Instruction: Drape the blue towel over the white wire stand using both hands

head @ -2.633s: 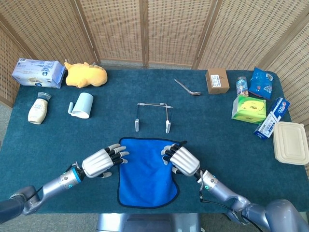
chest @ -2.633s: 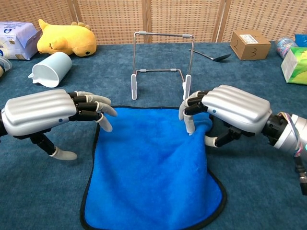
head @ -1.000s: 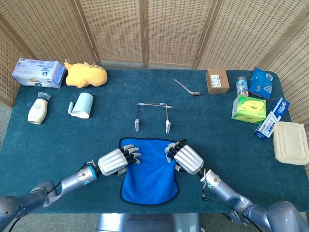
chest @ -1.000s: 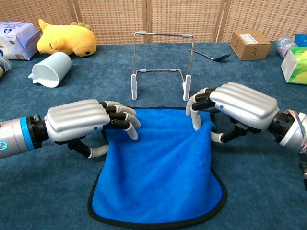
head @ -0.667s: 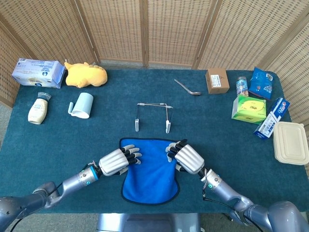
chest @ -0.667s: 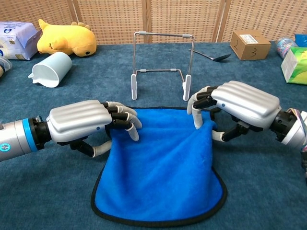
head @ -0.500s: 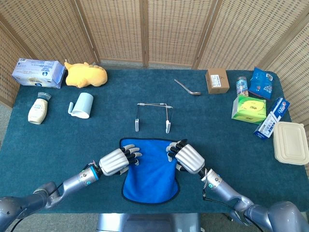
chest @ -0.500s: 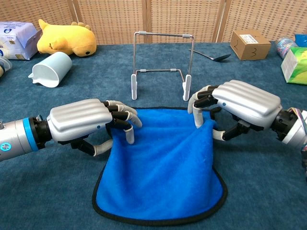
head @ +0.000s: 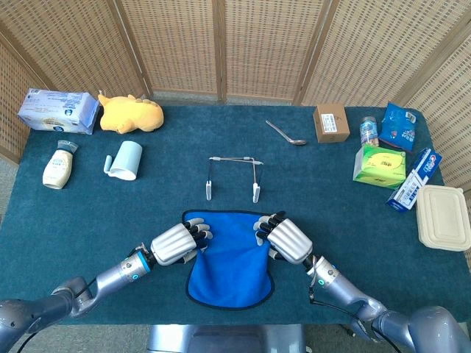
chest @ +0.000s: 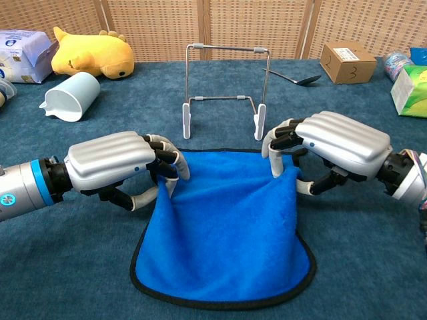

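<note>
The blue towel [head: 229, 257] [chest: 223, 227] lies on the table near the front edge, black-trimmed, its far edge lifted a little. My left hand [head: 175, 244] [chest: 113, 160] pinches the towel's far left corner. At the far right corner my right hand [head: 287, 240] [chest: 337, 143] pinches the cloth between fingers and thumb. The white wire stand [head: 234, 176] [chest: 225, 90] stands upright just beyond the towel, bare.
A pale blue cup [head: 125, 159] lies on its side at the left, near a yellow plush toy [head: 131, 113], a tissue pack [head: 57, 110] and a bottle [head: 57, 168]. A spoon [head: 285, 133], a cardboard box [head: 330, 122], a green box [head: 379, 165] and a lidded container [head: 443, 218] stand at the right.
My left hand has moved onto the towel's far left corner and closed on it, bunching the cloth. The right hand kept its hold and barely moved.
</note>
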{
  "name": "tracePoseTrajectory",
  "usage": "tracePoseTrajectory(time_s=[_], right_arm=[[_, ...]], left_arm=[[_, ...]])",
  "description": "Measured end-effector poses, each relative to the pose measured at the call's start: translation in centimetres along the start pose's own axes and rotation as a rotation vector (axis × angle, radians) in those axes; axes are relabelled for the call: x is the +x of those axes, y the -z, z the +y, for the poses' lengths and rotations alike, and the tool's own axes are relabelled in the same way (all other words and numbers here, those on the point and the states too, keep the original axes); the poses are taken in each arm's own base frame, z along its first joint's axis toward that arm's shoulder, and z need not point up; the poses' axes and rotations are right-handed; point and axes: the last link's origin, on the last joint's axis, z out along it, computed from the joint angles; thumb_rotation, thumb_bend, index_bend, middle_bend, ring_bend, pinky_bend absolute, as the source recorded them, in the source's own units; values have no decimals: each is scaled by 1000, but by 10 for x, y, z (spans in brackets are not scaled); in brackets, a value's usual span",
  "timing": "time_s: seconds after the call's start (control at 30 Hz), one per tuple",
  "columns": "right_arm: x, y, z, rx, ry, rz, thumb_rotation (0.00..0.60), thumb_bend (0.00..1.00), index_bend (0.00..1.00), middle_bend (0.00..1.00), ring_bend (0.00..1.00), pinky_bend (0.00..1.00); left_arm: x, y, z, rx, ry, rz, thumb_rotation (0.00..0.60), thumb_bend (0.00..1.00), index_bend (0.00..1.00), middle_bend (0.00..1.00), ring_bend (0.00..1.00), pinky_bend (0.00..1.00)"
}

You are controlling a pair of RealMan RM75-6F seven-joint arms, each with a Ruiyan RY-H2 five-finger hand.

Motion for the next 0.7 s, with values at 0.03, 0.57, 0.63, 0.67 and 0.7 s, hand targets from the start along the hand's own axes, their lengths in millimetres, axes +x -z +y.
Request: tracePoseTrajectory(time_s=[0.03,0.57,0.63,0.67,0.7], right_arm=[[0,0,0,0,-1,1,600,439,772,395,303,380],[20,-1,-6,-10,-100,85,600,453,955,492,326,380],[27,-2,-8,-16,-120,101,600,454,963,496,328,380],[31,-4,-9,-19,-131,111,600,454,965,497,330,380],[36,-6,-10,-22,-145,122,600,453,967,497,334,381]], left_arm=[[0,0,0,2,1,2,600,692,684,360,279,189],[23,17,-1,52,81,110,600,686,761,466,353,190],[29,18,-1,57,93,133,600,684,768,474,358,190],[33,19,-1,59,98,146,600,683,771,477,360,190],[39,20,-2,61,104,163,600,683,772,479,360,190]])
